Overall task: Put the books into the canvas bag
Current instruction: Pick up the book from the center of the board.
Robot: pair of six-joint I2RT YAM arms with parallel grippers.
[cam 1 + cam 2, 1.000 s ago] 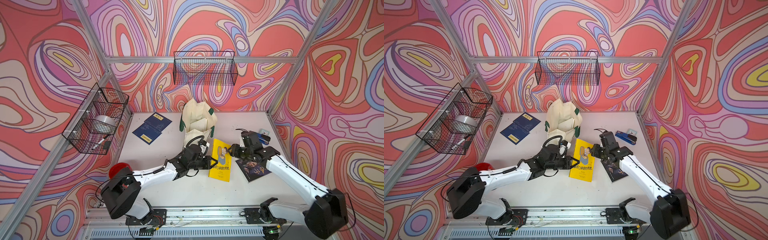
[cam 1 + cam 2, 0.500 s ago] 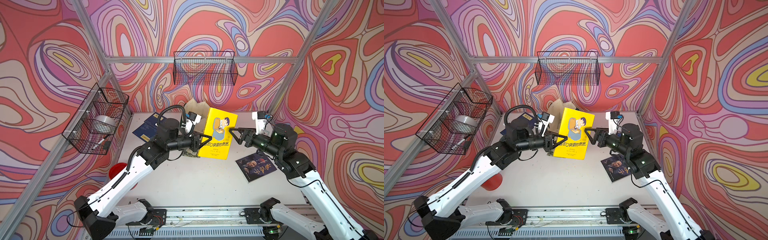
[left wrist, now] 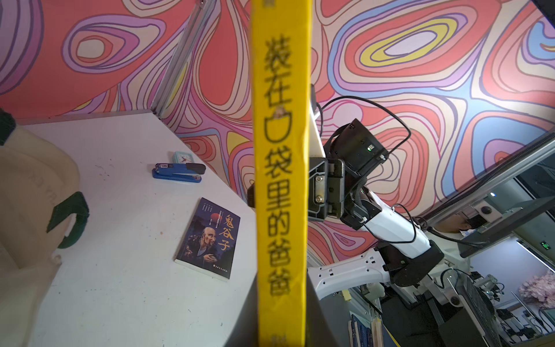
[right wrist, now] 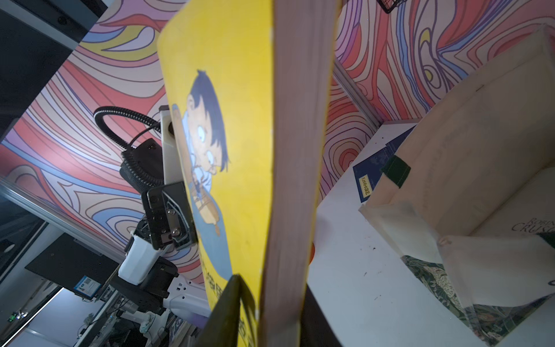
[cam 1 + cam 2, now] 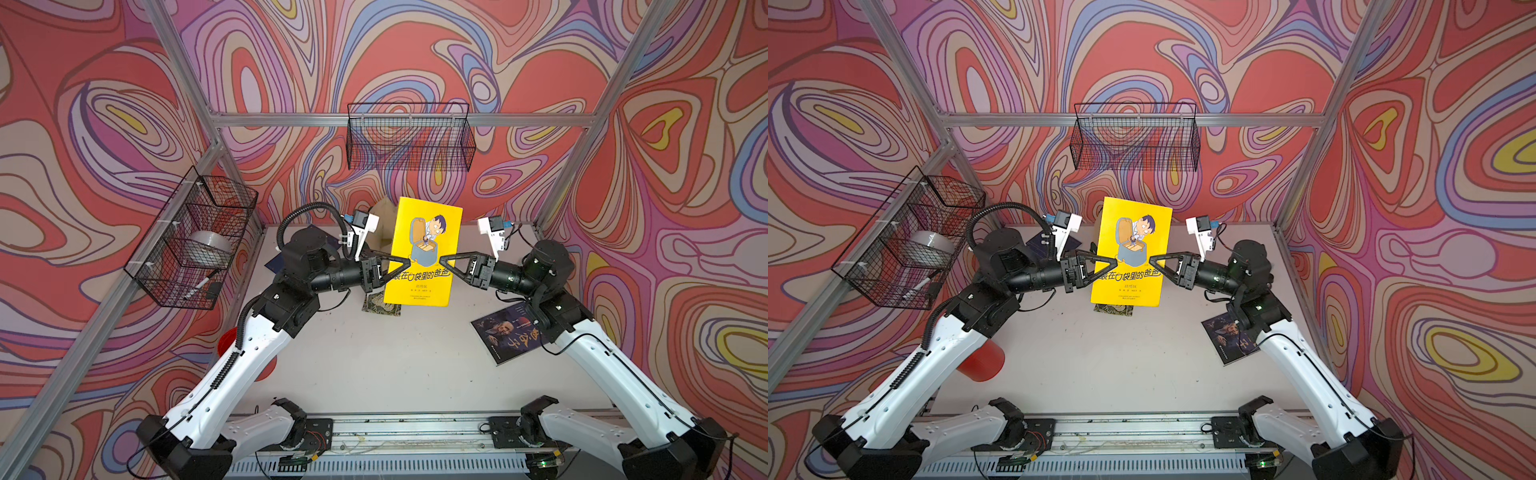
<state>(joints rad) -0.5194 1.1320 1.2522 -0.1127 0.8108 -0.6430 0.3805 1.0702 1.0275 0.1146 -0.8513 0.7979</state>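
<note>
Yellow book (image 5: 424, 249) is up in the air, upright, cover to the camera and pinched from both sides. Left tool (image 5: 406, 261) is clenched on its spine edge at 9 o'clock, and right tool (image 5: 443, 260) is clamped on the page edge at 3 o'clock. Bag (image 4: 480, 156) stands on the surface (image 5: 395, 365) behind the book, mouth open. In the top left view only its cream top shows at the book's 11 o'clock and its leafy base at 7 o'clock. Dark book (image 5: 509, 334) lies flat at 4 o'clock, not yet bagged. The risk, I'd say, is two tools on one thin paperback: out of step, it bends or slips free. The soft bag rim could also snag the lower edge and fold inward.
</note>
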